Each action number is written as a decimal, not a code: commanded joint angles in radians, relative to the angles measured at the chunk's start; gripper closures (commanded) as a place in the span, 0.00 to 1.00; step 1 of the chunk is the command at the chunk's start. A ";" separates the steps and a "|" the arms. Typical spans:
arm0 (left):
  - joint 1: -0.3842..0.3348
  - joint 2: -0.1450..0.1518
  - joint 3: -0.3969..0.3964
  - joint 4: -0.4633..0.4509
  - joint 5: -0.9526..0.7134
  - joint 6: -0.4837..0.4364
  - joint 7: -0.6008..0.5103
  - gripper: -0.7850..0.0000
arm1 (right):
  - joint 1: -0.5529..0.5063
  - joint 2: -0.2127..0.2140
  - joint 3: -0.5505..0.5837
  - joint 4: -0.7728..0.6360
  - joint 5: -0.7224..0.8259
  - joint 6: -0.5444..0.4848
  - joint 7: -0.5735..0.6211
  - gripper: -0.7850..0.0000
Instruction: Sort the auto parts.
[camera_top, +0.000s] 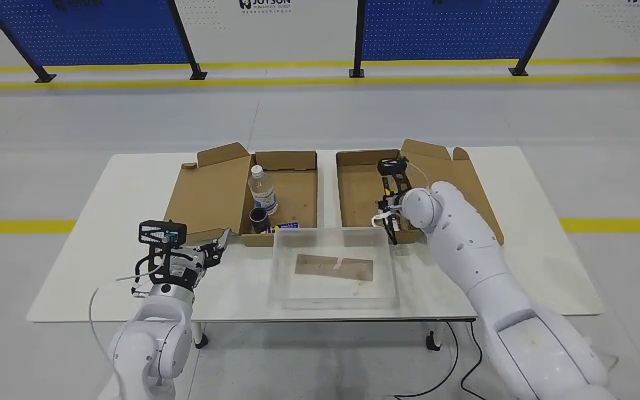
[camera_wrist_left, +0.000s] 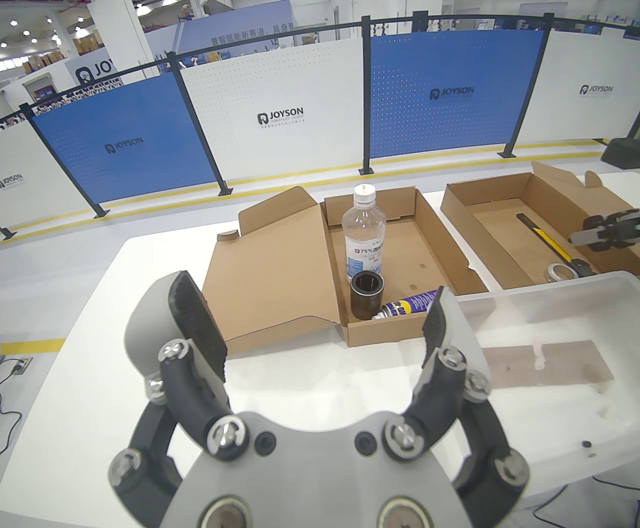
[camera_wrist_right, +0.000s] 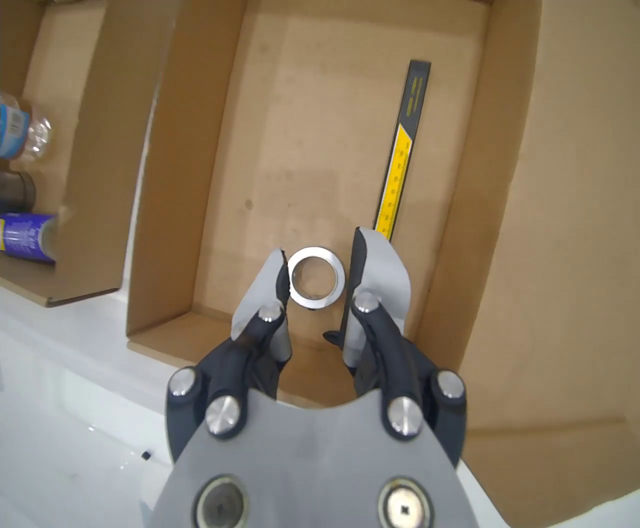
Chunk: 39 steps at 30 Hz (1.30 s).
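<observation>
Hovering over the right cardboard box (camera_wrist_right: 185, 150), right of centre in the top view, the right gripper (camera_wrist_right: 321, 242) has its jaws apart and holds nothing. In the right wrist view a metal ring (camera_wrist_right: 315, 301) shows between its fingers (camera_wrist_right: 385, 270), lying flat on the box floor near the front wall. The left wrist view shows the gripper above the ring and apart from it. Just beside the ring, a ruler (camera_wrist_right: 400, 165) with a yellow scale lies lengthwise on the same floor, its near end hidden behind one finger.

The left gripper (camera_wrist_left: 312, 287) sits at the lower left of the top view above the white table (camera_wrist_left: 125, 300), its jaws wide apart and empty. Beyond it stands the left cardboard box (camera_wrist_left: 430, 225) with its lid folded out. Inside are an upright clear bottle (camera_wrist_left: 365, 235), a black cylinder (camera_wrist_left: 366, 295) standing just in front of it, and a blue spray can (camera_wrist_left: 405, 307) lying on its side beside the cylinder. A clear plastic bin (camera_wrist_left: 550, 287) sits at the table's front centre, just beside both boxes.
</observation>
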 joint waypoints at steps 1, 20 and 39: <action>0.000 0.000 0.000 0.000 0.000 0.000 0.000 0.00 | -0.024 0.015 0.033 -0.064 0.001 -0.004 -0.021 0.00; 0.000 0.000 0.000 0.000 0.000 0.000 0.000 0.00 | -0.662 0.159 0.424 -1.074 -0.077 -0.132 -0.059 0.00; 0.000 0.000 0.000 0.000 0.000 0.000 0.000 0.00 | -0.958 0.186 0.572 -1.234 -0.009 -0.296 -0.288 0.00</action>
